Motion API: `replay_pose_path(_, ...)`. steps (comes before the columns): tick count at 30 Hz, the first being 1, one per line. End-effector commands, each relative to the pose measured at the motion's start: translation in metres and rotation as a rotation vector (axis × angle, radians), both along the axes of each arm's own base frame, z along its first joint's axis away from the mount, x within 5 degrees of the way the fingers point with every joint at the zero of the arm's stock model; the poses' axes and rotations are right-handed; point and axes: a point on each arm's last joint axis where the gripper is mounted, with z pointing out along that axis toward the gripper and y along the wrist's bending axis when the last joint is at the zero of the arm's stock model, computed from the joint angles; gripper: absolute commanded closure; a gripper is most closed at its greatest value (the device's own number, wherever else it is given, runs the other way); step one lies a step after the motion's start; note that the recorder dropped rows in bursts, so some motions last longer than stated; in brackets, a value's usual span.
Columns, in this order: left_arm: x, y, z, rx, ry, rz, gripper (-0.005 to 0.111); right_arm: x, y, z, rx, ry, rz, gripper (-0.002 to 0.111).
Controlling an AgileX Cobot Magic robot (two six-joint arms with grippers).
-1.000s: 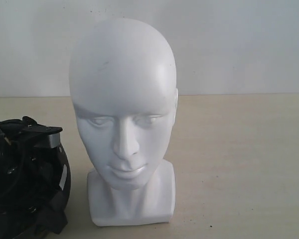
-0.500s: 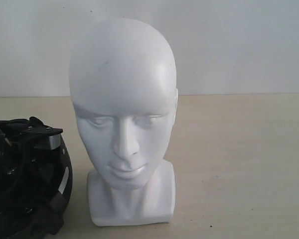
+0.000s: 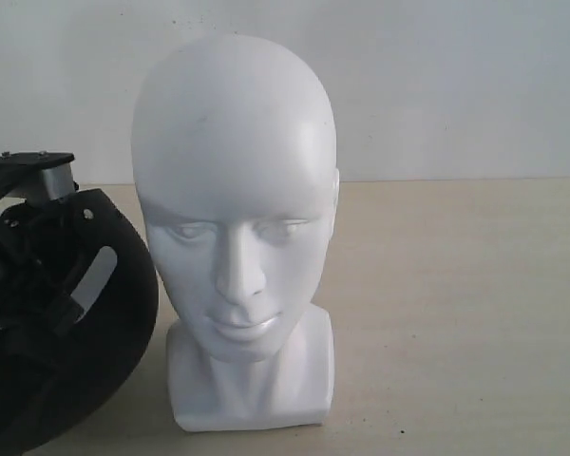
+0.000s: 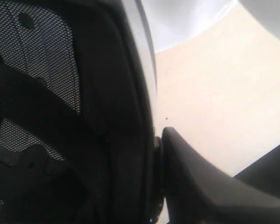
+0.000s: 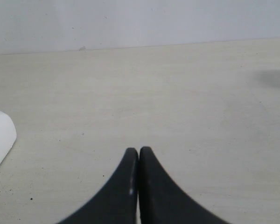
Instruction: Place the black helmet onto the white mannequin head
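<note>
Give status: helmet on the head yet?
Not yet. Done: left hand grips the black helmet by its rim. In hand: helmet held beside the white mannequin head, below its crown. Left: raise it over the bare crown and seat it. Right hand shut, empty.

Our left gripper [image 4: 157,140] was clamped on the rim of the black helmet [image 4: 107,84]. We could only see one dark finger [image 4: 200,186], pressed flat against the outside of the shell, since the other was hidden on the inner side. Our right gripper [image 5: 139,153] was pinched all the way closed, with both curved black fingertips touching along their inner edges and nothing caught between them.
</note>
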Motion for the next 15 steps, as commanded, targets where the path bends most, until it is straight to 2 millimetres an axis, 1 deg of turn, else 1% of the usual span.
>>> replay_pose_path(1, -0.008, 0.006, 0.021, 0.011, -0.08, -0.007, 0.102, 0.0, 0.0, 0.001, -0.004, -0.012, 0.002, 0.109)
replay_pose_path(6, -0.02, 0.018, 0.048, 0.024, -0.171, 0.021, 0.102, 0.0, 0.0, 0.001, -0.004, -0.012, 0.002, 0.109)
replay_pose_path(15, -0.039, 0.024, 0.107, -0.055, -0.395, 0.031, 0.102, 0.0, 0.0, 0.001, -0.004, -0.012, 0.002, 0.109)
